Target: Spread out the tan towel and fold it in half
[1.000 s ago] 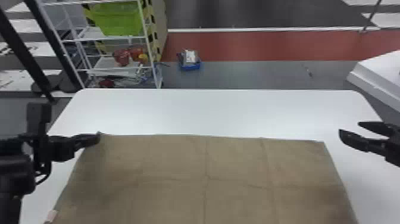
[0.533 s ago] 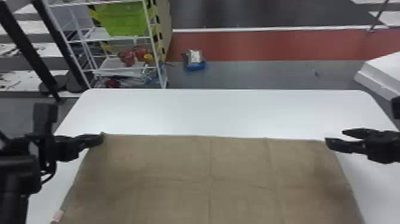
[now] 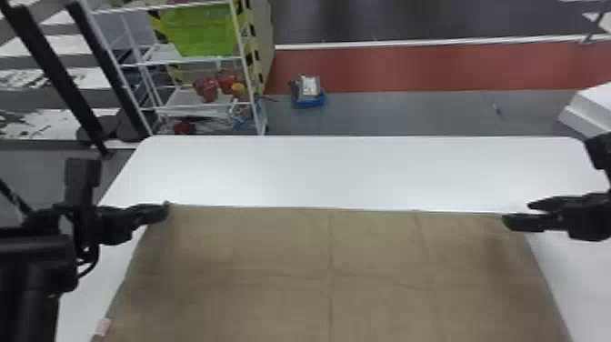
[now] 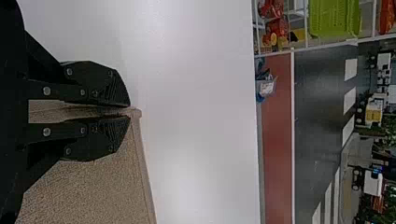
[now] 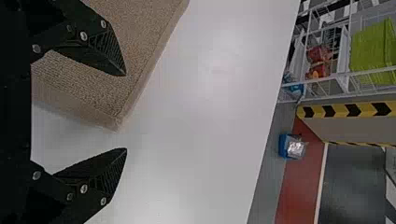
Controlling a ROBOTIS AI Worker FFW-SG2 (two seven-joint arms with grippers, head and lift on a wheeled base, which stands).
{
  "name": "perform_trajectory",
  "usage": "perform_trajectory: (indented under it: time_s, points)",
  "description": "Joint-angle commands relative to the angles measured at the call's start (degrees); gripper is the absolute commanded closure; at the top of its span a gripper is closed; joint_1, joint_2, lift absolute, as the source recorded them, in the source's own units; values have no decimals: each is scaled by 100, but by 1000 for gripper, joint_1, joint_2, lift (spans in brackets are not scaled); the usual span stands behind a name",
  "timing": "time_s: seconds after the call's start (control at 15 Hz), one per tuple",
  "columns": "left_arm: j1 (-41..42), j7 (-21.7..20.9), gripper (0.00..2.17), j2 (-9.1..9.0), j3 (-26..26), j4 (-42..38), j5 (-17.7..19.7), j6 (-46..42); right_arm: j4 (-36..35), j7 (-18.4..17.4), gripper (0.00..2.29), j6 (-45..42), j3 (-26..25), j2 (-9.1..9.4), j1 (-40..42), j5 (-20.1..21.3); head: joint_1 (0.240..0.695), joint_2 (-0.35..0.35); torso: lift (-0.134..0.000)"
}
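The tan towel (image 3: 291, 254) lies spread out flat on the white table, with faint creases across it. At its far left corner is my left gripper (image 3: 167, 212). In the left wrist view, that gripper (image 4: 130, 111) is shut on the towel (image 4: 93, 186), the corner pinched between its fingertips. My right gripper (image 3: 516, 213) is by the far right corner. The right wrist view has this gripper (image 5: 126, 112) open, the corner of the towel (image 5: 135, 42) lying between its spread fingers, not gripped.
White table (image 3: 363, 168) surrounds the towel at the far side and both sides. Beyond it stand a wire shelf (image 3: 213, 59) with a green bin (image 3: 200, 29) and a small blue box (image 3: 309, 100) on the floor. A white object (image 3: 591, 109) is at the right.
My right gripper has moved left to the towel's far right corner. The left gripper keeps its place at the far left corner. The head view has shifted slightly.
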Motion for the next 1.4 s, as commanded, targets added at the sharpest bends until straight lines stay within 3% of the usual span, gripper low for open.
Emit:
perform_trajectory:
  time_s: [0.0,0.73,1.33]
  points:
    - [-29,7,1001,5,-10,3,0,0,8,84,367,255,228,-65,-93,292,695,111,-123]
    - [-38,-37,1001,5,-28,3,-18,18,588,392,370,554,747,-214,-656,705,695,102,-123]
    - [-91,-37,1001,-4,-63,12,-18,0,957,445,441,625,826,-214,-840,626,695,101,-123]
